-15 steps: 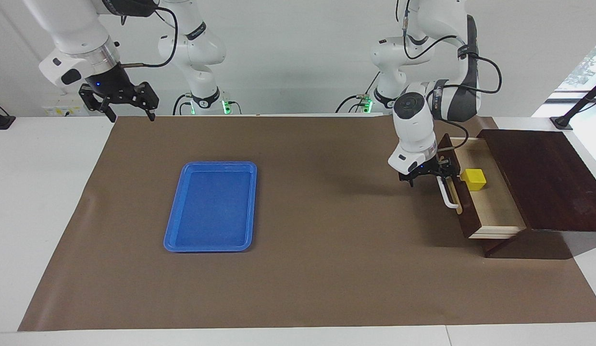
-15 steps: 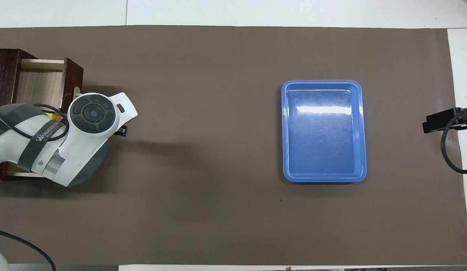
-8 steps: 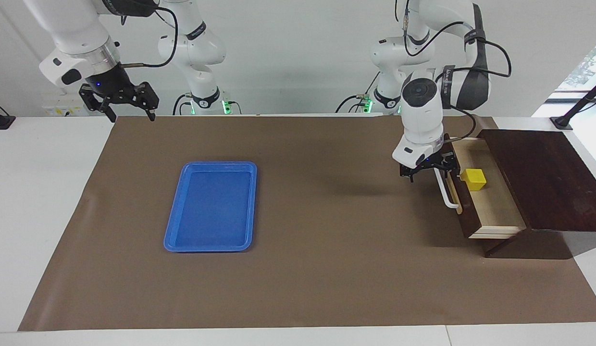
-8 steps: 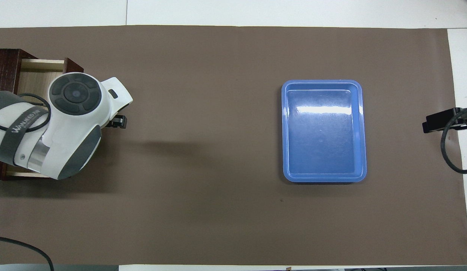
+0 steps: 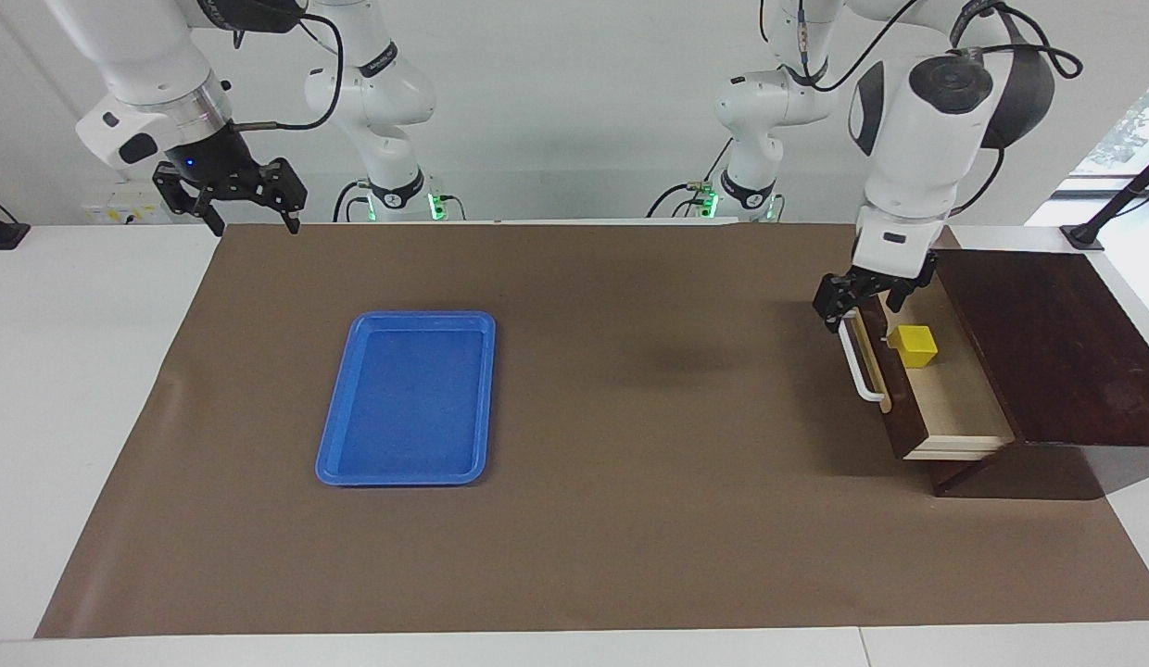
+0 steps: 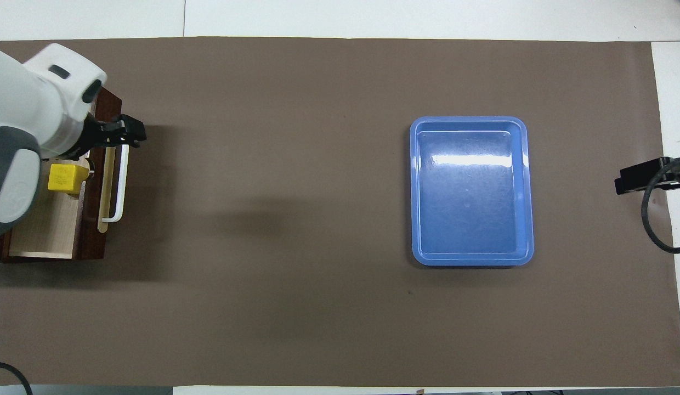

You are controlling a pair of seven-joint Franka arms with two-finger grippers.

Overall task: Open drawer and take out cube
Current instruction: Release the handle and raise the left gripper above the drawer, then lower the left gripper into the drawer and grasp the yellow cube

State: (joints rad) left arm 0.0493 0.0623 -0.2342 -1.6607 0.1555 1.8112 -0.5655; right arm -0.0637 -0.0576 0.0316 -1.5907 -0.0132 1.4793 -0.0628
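Glossy blue plastic tray (image 6: pixel 523 192) on matt brown paper sheet (image 5: pixel 630 463); dark wooden drawer (image 5: pixel 894 408) with pale wood inside, smooth yellow cube (image 5: pixel 913 345).

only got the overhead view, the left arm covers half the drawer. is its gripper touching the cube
observer: no. the left gripper hangs open over the drawer front, above the end of the handle farther from the robots. the cube sits apart from it on the drawer floor.
operator: and the right gripper, i just see a black bit at the edge
observer: the right gripper is raised at the right arm's end of the table, open and empty. that arm waits.
operator: anything else in the drawer
observer: the part that shows holds only the cube.
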